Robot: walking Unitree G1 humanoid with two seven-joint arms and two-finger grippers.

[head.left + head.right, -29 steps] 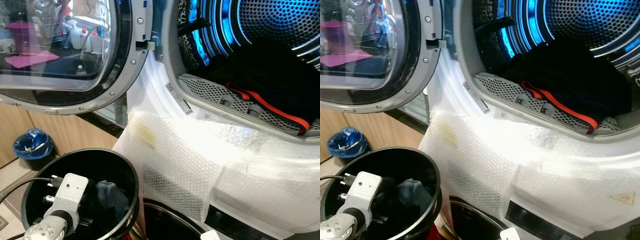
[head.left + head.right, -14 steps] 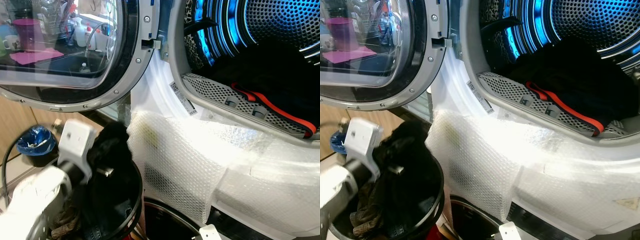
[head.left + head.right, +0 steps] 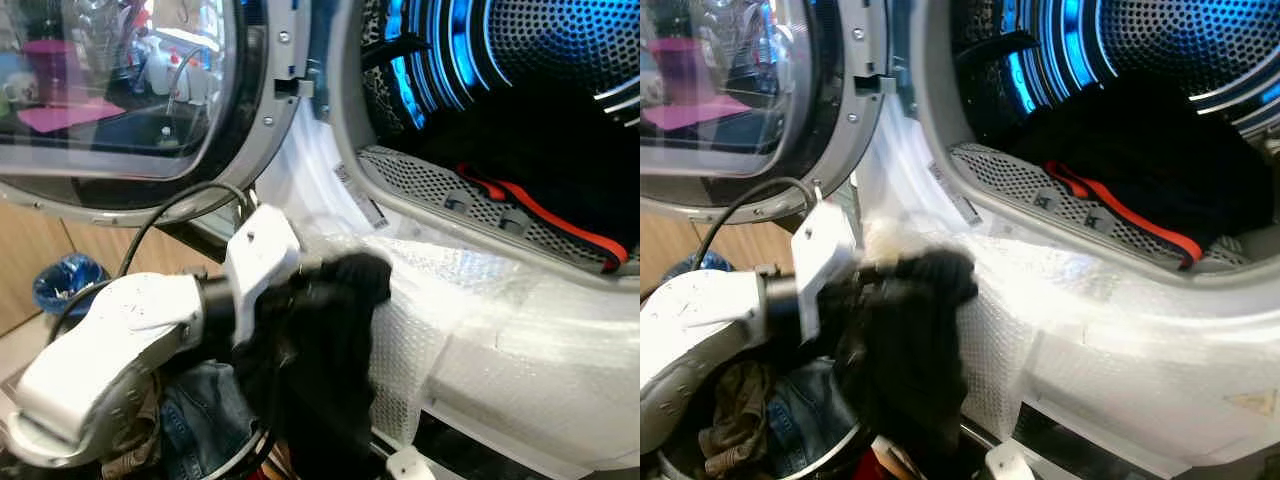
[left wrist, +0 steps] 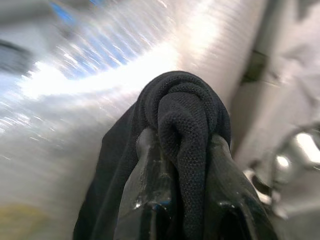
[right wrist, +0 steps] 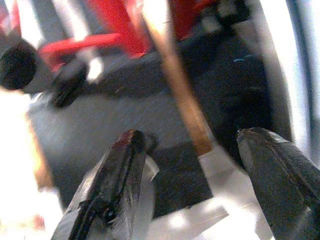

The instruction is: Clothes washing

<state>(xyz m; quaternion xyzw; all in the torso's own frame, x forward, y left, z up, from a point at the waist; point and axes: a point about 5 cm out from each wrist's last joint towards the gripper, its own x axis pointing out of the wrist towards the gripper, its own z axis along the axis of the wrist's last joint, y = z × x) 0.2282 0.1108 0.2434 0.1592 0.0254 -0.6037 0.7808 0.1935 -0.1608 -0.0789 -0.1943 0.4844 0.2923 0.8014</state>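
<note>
A matt, knitted black cloth (image 4: pixel 187 130) is pinched between glossy black fingers (image 4: pixel 150 170); beyond them, crinkled clear bubble wrap (image 3: pixel 500 320) is seen.

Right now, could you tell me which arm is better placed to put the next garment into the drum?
The left. Its end effector is already shut on a black garment, lifted out of the basket and held just below the open drum. The right end effector is open, empty and low down.

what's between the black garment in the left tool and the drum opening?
Bubble wrap draped over the washer's front lip, seen in both eye views. The left tool grips the black garment just short of it.
</note>
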